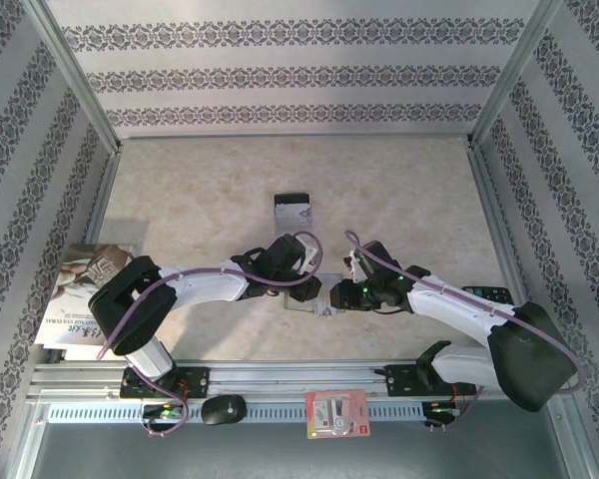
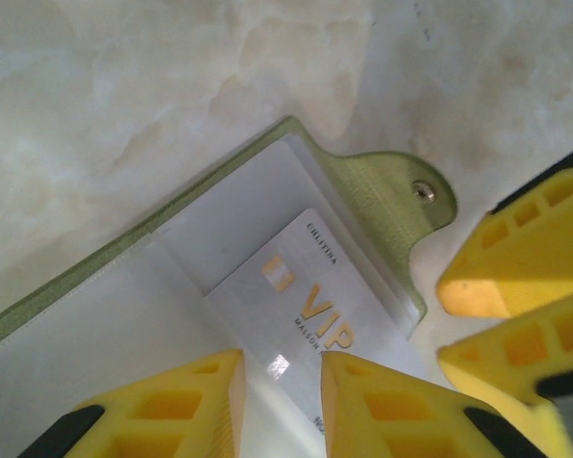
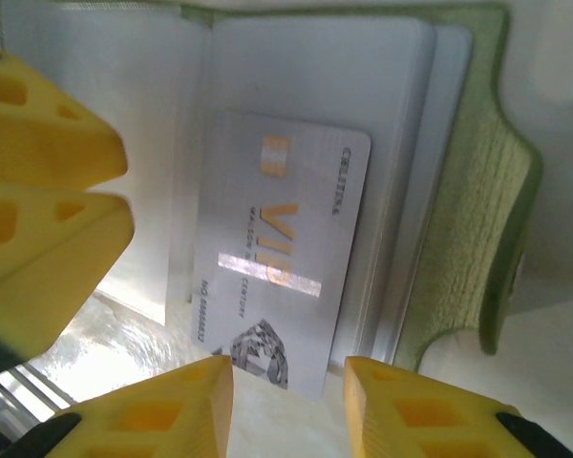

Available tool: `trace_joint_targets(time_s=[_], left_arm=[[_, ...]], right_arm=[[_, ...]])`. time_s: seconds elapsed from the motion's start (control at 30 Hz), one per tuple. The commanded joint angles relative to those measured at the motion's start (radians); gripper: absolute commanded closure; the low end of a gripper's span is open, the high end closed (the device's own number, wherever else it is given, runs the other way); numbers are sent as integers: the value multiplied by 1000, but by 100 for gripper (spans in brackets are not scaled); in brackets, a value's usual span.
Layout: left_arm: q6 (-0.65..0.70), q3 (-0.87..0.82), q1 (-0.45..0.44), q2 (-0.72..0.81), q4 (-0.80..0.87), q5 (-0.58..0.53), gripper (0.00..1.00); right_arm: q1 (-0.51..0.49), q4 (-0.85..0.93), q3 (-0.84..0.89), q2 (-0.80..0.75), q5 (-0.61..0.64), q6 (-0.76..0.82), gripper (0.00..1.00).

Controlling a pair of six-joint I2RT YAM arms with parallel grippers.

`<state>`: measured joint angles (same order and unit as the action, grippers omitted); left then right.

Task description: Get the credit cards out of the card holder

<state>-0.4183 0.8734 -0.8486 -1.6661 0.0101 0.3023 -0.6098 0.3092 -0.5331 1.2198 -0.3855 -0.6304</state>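
Though the yellow-fingered left gripper (image 2: 282, 372) and right gripper (image 3: 288, 377) stand spread, pinching nothing, the thin silver plastic credit card (image 3: 277, 258), marked "VIP" in gold, juts toward six o'clock in the right wrist view from the open olive-green fabric card holder (image 3: 468, 191). Light, stiff and slippery, I judge: grip its free edge. At twelve o'clock beyond lies a black-ended tray (image 1: 293, 210).

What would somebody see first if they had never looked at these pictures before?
A shiny silver card with gold VIP letters catches the eye first. It sticks partway out of the open green card holder in the middle of the table. The left end effector and the right end effector, both with bright yellow fingers, crowd in close around it from opposite sides.
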Motion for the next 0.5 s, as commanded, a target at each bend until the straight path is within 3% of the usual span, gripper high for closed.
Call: trace_joint_targets(time_s=[0.0,0.47], left_arm=[[10,-26,-12,-45,-20,-2,74],[-18,-70,-12,-116,-41,12,76]], right_arm=[[-13,-1,24,-16,-26,-28,64],[-5,-38,8,-24,-9,-19,64]])
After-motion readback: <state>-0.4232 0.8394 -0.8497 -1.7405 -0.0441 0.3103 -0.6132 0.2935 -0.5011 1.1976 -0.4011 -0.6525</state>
